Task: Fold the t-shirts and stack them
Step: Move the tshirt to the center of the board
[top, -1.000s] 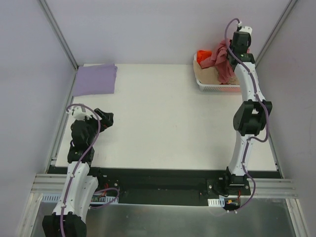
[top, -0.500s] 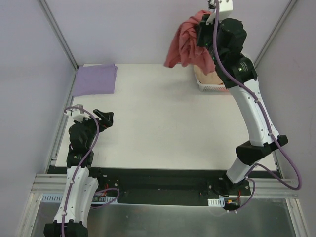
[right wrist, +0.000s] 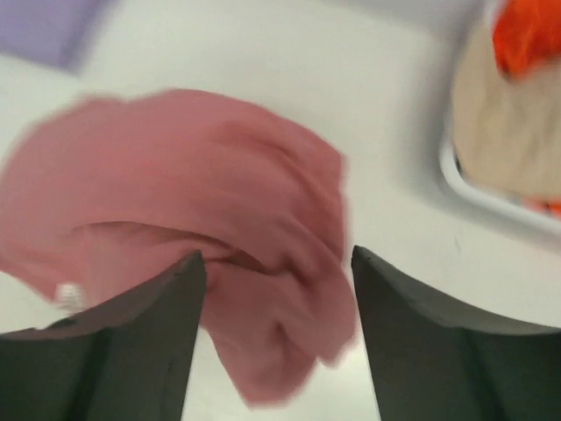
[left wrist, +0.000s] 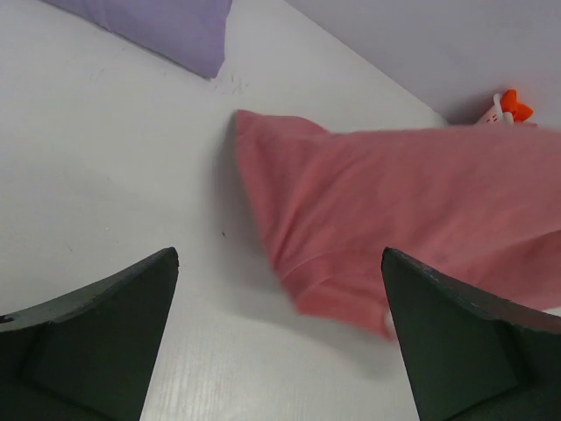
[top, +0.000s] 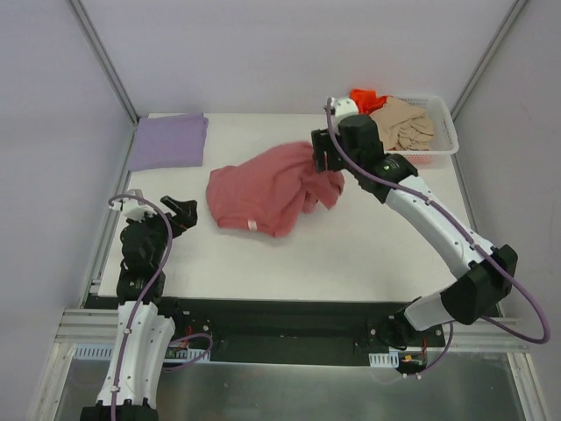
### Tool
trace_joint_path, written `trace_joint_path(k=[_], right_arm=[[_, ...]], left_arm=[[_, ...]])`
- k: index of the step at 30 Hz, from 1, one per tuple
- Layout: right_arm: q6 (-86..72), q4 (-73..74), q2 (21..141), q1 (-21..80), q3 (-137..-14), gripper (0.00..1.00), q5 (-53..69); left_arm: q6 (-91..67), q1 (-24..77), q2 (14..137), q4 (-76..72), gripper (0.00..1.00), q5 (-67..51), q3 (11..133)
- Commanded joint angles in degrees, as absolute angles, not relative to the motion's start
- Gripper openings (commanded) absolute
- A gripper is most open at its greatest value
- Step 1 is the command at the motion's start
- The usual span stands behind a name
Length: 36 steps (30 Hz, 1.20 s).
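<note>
A dusty rose-red t-shirt (top: 263, 189) is dropping, crumpled, over the middle of the table, blurred in the left wrist view (left wrist: 394, 193) and the right wrist view (right wrist: 202, 175). My right gripper (top: 326, 160) hangs over the shirt's right end, and its jaws (right wrist: 276, 254) stand open with the cloth loose below them. My left gripper (top: 184, 210) is open and empty (left wrist: 279, 253), left of the red shirt. A lavender-purple t-shirt (top: 168, 140) lies folded flat at the far left corner. Beige (top: 401, 123) and bright orange (top: 364, 98) t-shirts sit in the basket.
The white mesh basket (top: 445, 151) stands at the far right corner of the table, close to the angled wall post. Grey walls close in the left, back and right. The black rail with both arm bases runs along the near edge.
The right arm swung the rose-red t-shirt out of the basket, up and leftward, then down toward the middle of the table, and its jaws opened. The left arm barely moved.
</note>
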<state>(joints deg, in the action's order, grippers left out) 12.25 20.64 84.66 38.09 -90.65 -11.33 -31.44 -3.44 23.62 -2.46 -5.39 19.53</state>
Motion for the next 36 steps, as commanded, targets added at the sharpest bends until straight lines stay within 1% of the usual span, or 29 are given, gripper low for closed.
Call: trace_joint_path(k=[1, 4, 5, 6, 12, 15, 19, 25, 29, 32, 36], right_arm=[[0.2, 22.85, 82.18, 27.27, -76.57, 0.81, -9.24], [-2.2, 23.21, 81.22, 23.38, -70.86, 0.92, -8.17], [-1.59, 22.42, 80.25, 23.38, -69.01, 0.98, -9.3], [-1.5, 21.63, 79.55, 23.47, -67.25, 0.97, -9.49], [-1.32, 16.71, 75.59, 23.38, -57.84, 0.96, -13.44], [-0.44, 15.65, 75.93, 23.38, -56.78, 0.96, -14.5], [3.07, 13.98, 78.04, 23.38, -57.83, 0.96, -11.52], [2.64, 13.36, 87.87, 23.38, -63.71, 0.96, -8.36], [1.23, 14.06, 93.15, 23.38, -66.88, 0.96, -8.52], [0.62, 14.59, 93.87, 23.29, -66.54, 0.96, -10.8], [-1.91, 13.98, 91.15, 22.68, -63.82, 0.96, -16.07]], left_arm=[[-33.13, -3.52, 25.92, -2.11, 0.99, -3.69, 22.32], [-33.48, -3.52, 29.61, -2.02, 0.99, -6.23, 23.11], [-33.83, -3.6, 31.1, -2.11, 0.99, -6.94, 23.29], [-34.19, -3.6, 32.68, -2.11, 0.99, -7.99, 23.38], [-36.47, -3.43, 42.95, -2.11, 0.99, -14.93, 24.17], [-36.65, -3.16, 49.2, -2.11, 0.99, -17.22, 26.09], [-37.0, -1.24, 56.76, -2.11, 0.99, -17.41, 28.47], [-38.4, 9.92, 68.1, -2.11, 0.99, -12.4, 33.65], [-40.25, 16.15, 74.17, -1.85, 0.99, -13.45, 37.35], [-41.48, 22.57, 75.15, 1.83, 0.99, -10.04, 39.72], [-44.29, 33.72, 74.18, 8.34, 0.99, -0.37, 43.58]])
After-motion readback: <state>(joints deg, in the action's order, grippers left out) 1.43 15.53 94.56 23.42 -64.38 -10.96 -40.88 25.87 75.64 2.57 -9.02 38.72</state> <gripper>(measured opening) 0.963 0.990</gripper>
